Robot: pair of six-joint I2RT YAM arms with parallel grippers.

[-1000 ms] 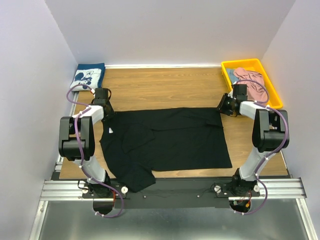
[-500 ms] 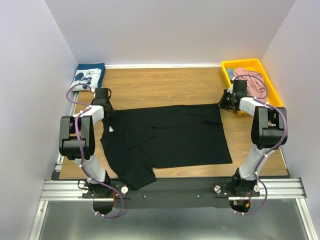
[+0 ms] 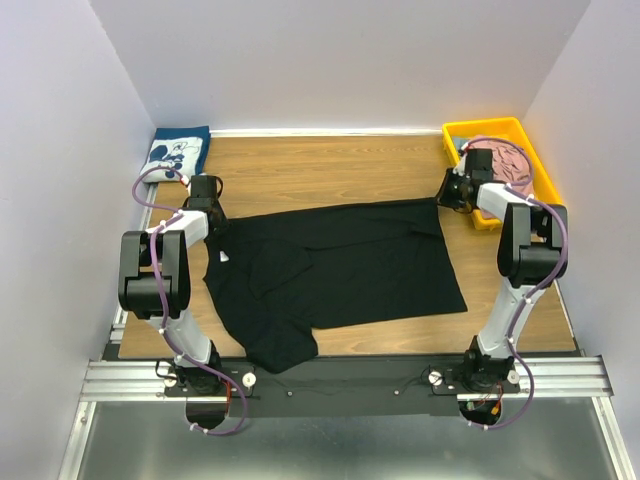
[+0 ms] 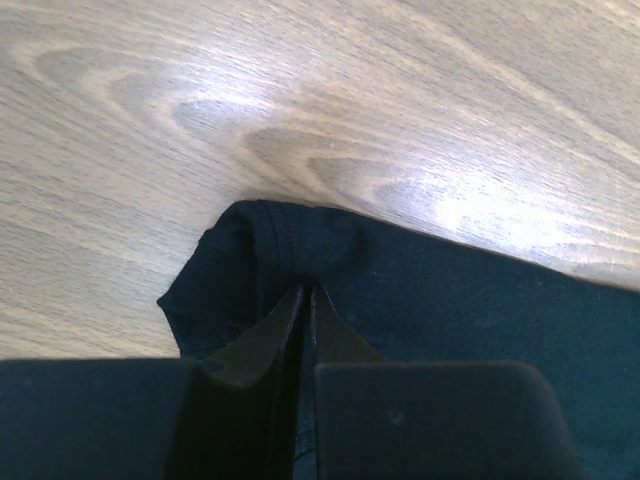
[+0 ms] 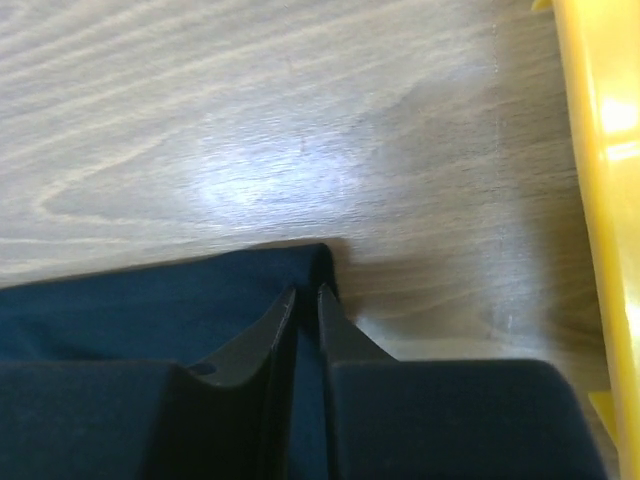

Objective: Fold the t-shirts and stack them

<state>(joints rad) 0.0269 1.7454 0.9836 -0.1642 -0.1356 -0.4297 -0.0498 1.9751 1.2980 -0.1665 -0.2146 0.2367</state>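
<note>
The large black t-shirt [image 3: 335, 270] lies spread over the middle of the wooden table. My left gripper [image 3: 213, 222] is shut on its far left corner; in the left wrist view the fingertips [image 4: 305, 292] pinch a fold of the black cloth [image 4: 400, 290]. My right gripper [image 3: 447, 197] is shut on the far right corner, with the black cloth [image 5: 150, 300] pinched between its tips [image 5: 308, 292]. The navy t-shirt [image 3: 177, 152] with the white mouse print lies folded at the back left. The pink t-shirt [image 3: 505, 165] sits crumpled in the tray.
A yellow tray [image 3: 480, 125] stands at the back right, close to my right gripper; its wall [image 5: 600, 150] shows at the right edge of the right wrist view. White walls enclose the table on three sides. The near sleeve [image 3: 280, 350] hangs over the front rail.
My right gripper has moved toward the back with the shirt's right corner, pulling the far edge taut and dragging the shirt away from the front edge. The left gripper has barely moved.
</note>
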